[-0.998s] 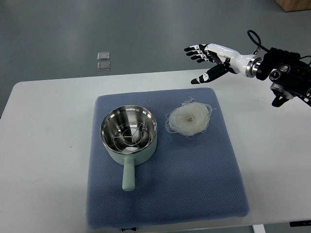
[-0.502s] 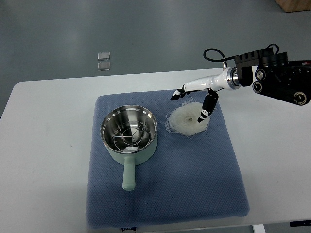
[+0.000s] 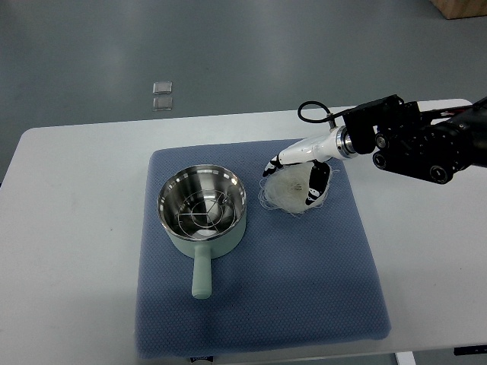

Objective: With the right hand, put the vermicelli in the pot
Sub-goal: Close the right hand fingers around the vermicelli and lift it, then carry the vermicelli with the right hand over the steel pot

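Vermicelli, a pale round nest of thin strands, lies on the blue quilted mat toward the mat's far right corner, just right of the pot. The right hand, white with dark fingertips, comes in from the tabletop's right edge on a black forearm with a looped cable and sits directly over the nest. Its fingers reach round the far left side of the strands while the thumb presses down on the near right side, so the hand is wrapped about the nest; whether it has fully clamped on the strands is hard to tell from this steep angle, though the digits look to be touching them.

The pot is mint green outside with a shiny steel interior holding a wire rack, and it stands on the left half of the mat, its short handle pointing toward the mat's near edge. Pot and nest are near each other but not touching.

The mat covers the middle of a white table with rounded corners, leaving bare margins at the tabletop's left and right edges. Beyond the far edge is a grey-green floor, where two small clear square pieces lie one behind the other. A brown box corner shows at the upper right of the room.
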